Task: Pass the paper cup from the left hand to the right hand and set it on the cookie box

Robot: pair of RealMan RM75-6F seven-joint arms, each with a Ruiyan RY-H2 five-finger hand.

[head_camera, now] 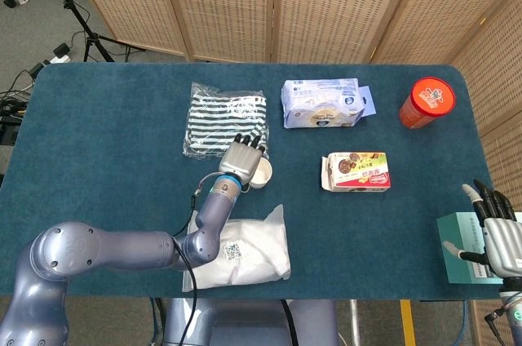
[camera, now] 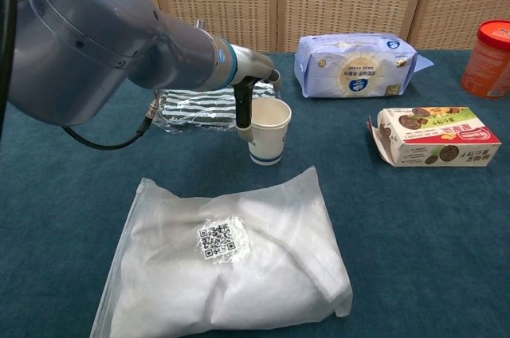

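Among the marks that can be made out is a black QR code [camera: 218,241] printed on the white plastic bag [camera: 239,274], while the lettering on every package is too small to read.

Matt cloth, paper and glossy plastic

The table [head_camera: 106,142] wears a matt, napped blue cloth. The cup [camera: 268,131] is smooth white paper; the cookie box [camera: 434,137] is printed card with a slight sheen. The white bag [camera: 227,262] is frosted, crinkled plastic, the striped packet [head_camera: 224,121] clear glossy film. The left hand [head_camera: 241,158] is dull grey metal, its arm [camera: 103,43] smooth satin grey. The screens [head_camera: 326,3] are woven cane.
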